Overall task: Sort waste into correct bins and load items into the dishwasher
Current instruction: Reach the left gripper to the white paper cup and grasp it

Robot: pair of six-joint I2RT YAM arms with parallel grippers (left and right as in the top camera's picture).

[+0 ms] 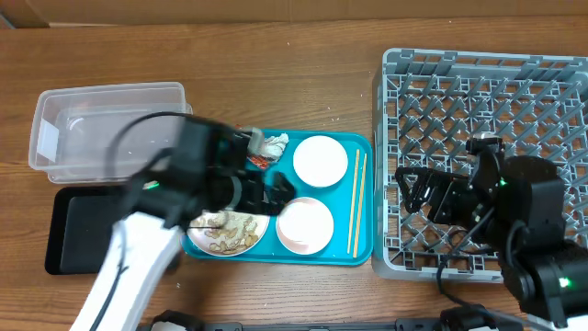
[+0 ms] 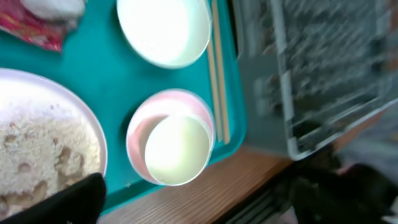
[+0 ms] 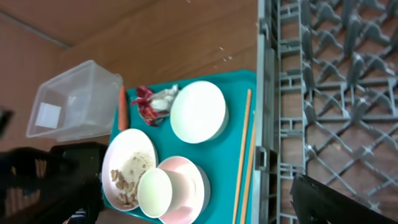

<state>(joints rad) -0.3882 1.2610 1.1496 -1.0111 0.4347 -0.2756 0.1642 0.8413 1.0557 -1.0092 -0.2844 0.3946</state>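
Observation:
On the teal tray (image 1: 342,246) lie a white bowl (image 1: 321,159), a pale pink bowl (image 1: 304,223) with the small white cup (image 2: 177,149) inside it, a white plate (image 1: 230,232) with beige food bits (image 2: 37,140), and two chopsticks (image 1: 358,202). The red wrapper (image 1: 257,162) and white tissue (image 1: 276,142) sit at the tray's back edge, just left of the middle. The carrot (image 3: 122,107) lies beside them. My left gripper (image 1: 276,188) is open and empty, above the tray between plate and pink bowl. My right gripper (image 1: 413,188) is open and empty over the grey rack (image 1: 487,101).
The clear tub (image 1: 110,124) stands at the far left, with the black tray (image 1: 78,230) in front of it. The rack's left wall runs right beside the teal tray. The left arm covers part of the plate in the overhead view.

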